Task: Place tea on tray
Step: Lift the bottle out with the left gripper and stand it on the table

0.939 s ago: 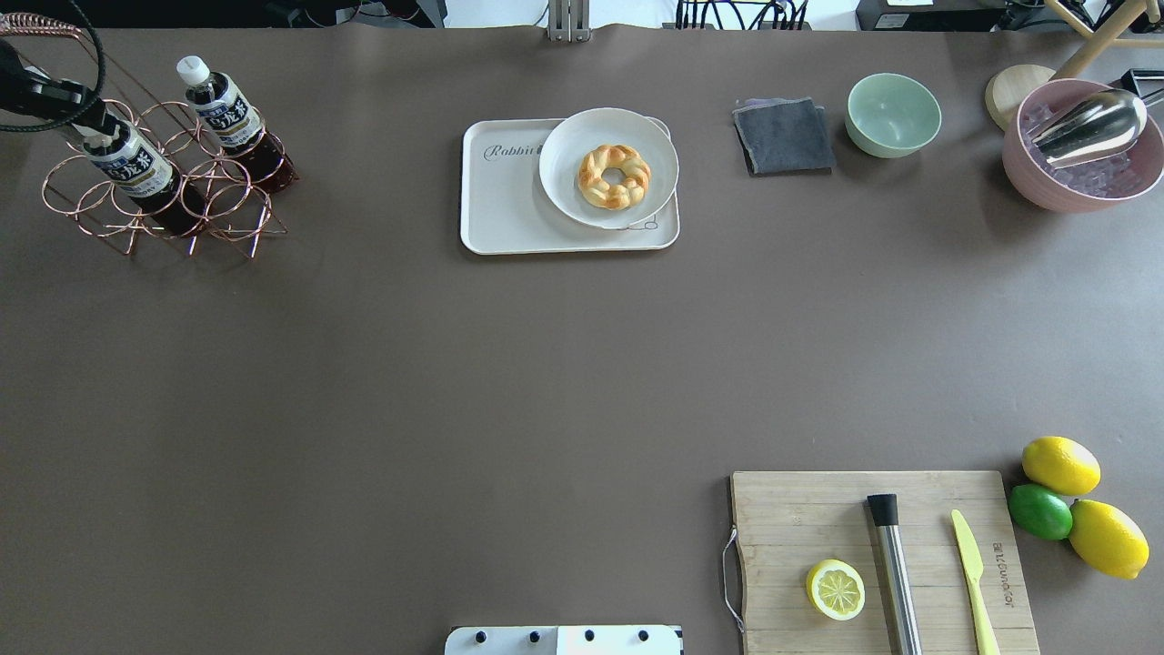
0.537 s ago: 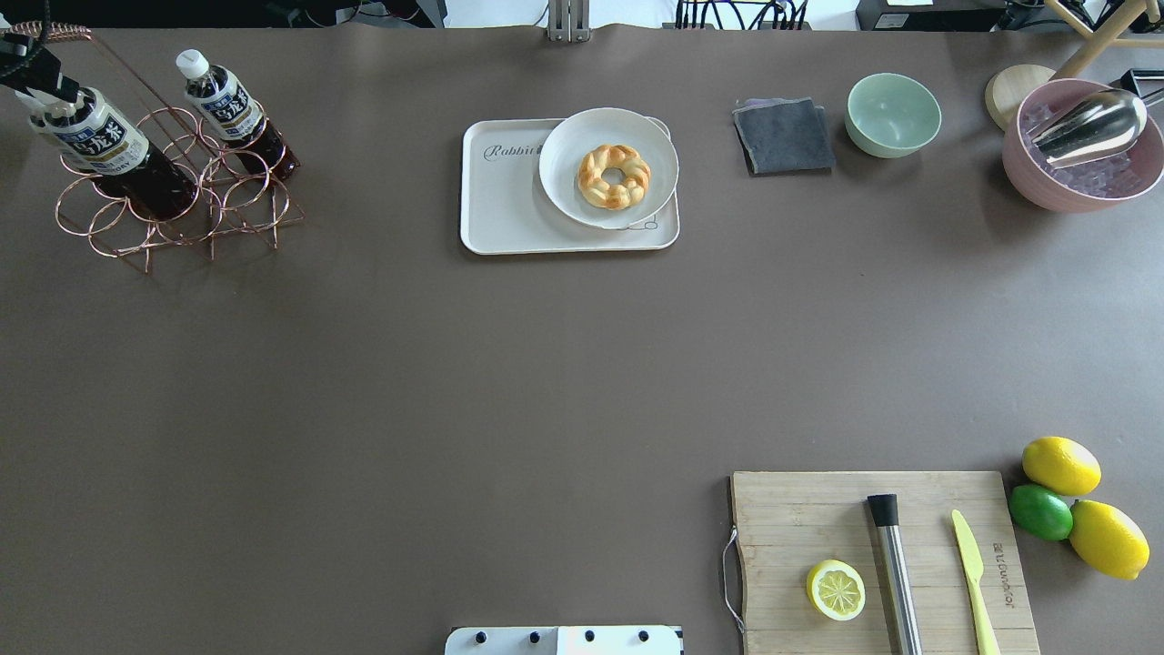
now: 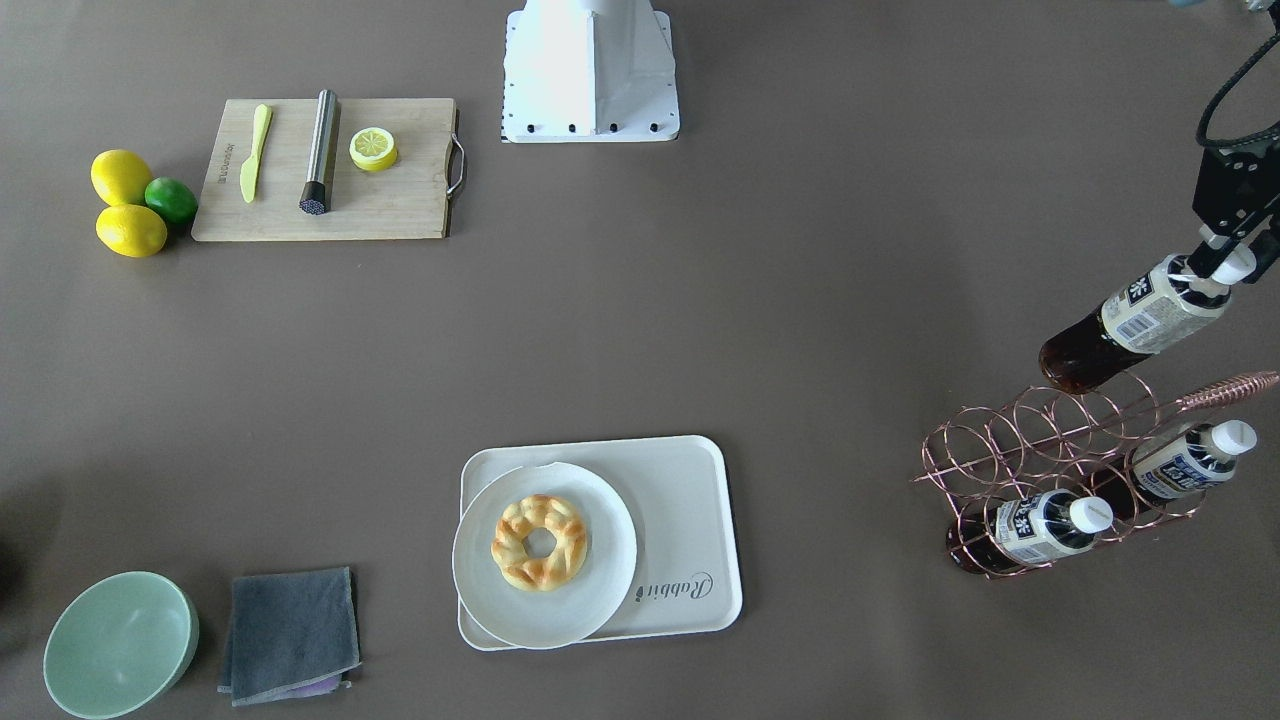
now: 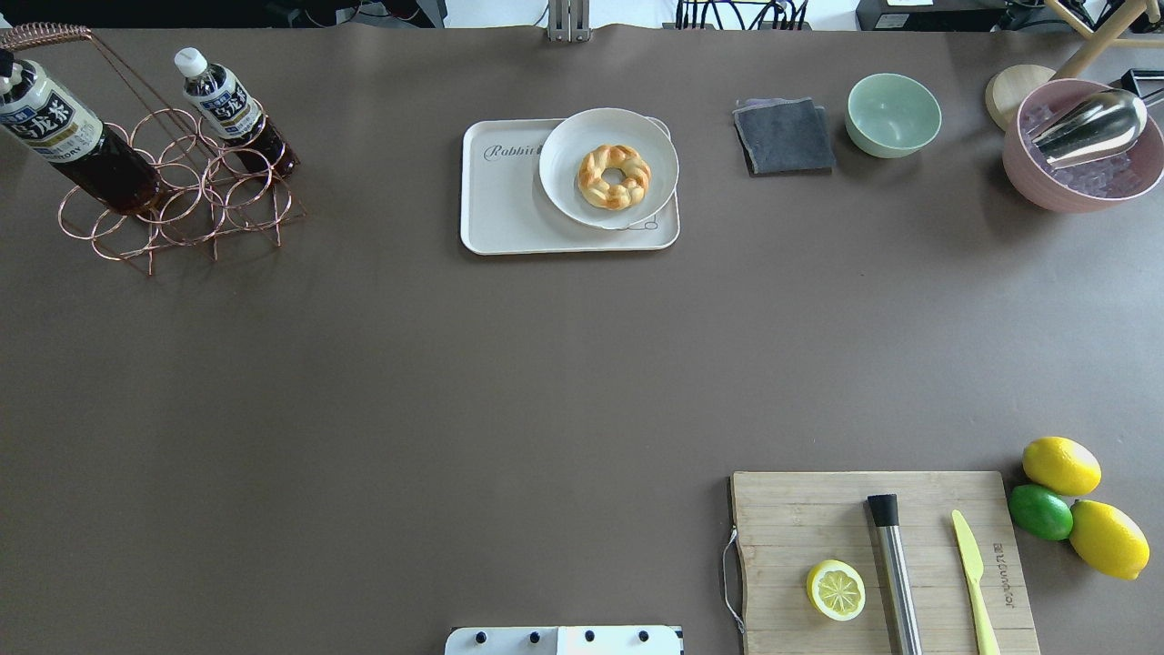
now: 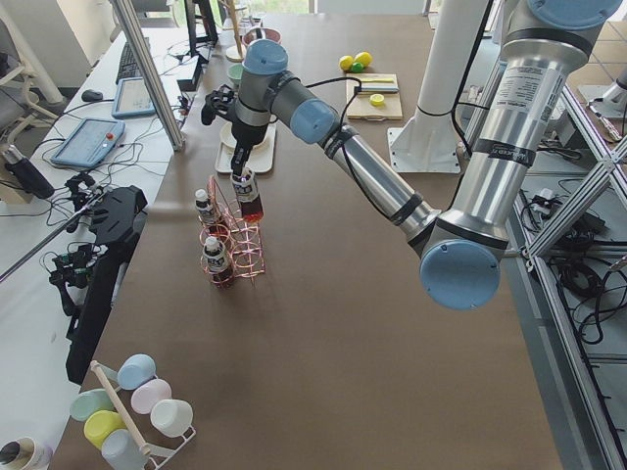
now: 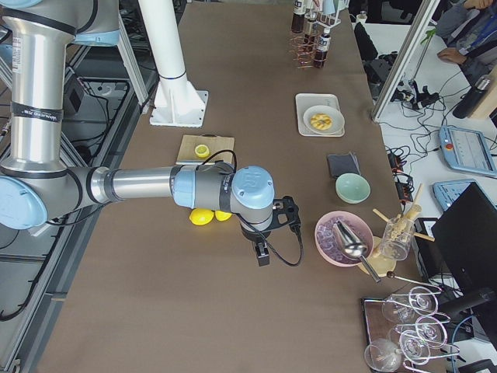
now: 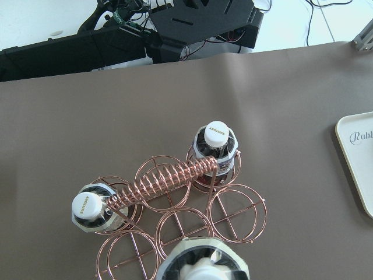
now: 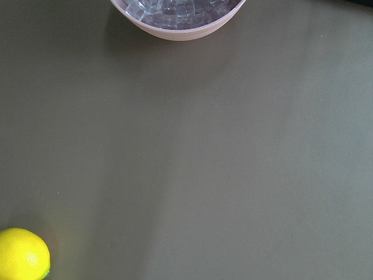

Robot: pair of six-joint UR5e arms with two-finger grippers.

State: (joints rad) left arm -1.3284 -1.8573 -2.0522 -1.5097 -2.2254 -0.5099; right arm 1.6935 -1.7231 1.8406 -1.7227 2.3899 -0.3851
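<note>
Over the far left corner of the worktop (image 3: 800, 250), as the robot faces it, the left claw (image 3: 1222, 268) pinches the tea (image 3: 1135, 318) by its white cap, with a finger pressed on either side of the neck. The bottle hangs cap-up above a copper wire rack (image 3: 1050, 440). Its dark base is close over the top rings, and I cannot tell whether it is quite clear of them. A second bottle (image 3: 1045, 527) and a third bottle (image 3: 1185, 460) stand in the rack's rings, on the side nearer the far edge.

The tray (image 3: 690, 500) lies at the middle of the far edge, well apart from the rack and the lifted tea. A round white plate (image 3: 590, 600) with a twisted ring pastry (image 3: 538, 542) covers the tray's half toward the right end. The half toward the left end is bare and carries the "Rabbit" script.

Near the worktop's right end the right claw (image 6: 262, 255) hovers low, between the pink bowl (image 6: 345, 237) of ice and a lemon (image 8: 20, 254). Its own camera shows no fingers, so I cannot tell whether they are spread or pressed together.
</note>
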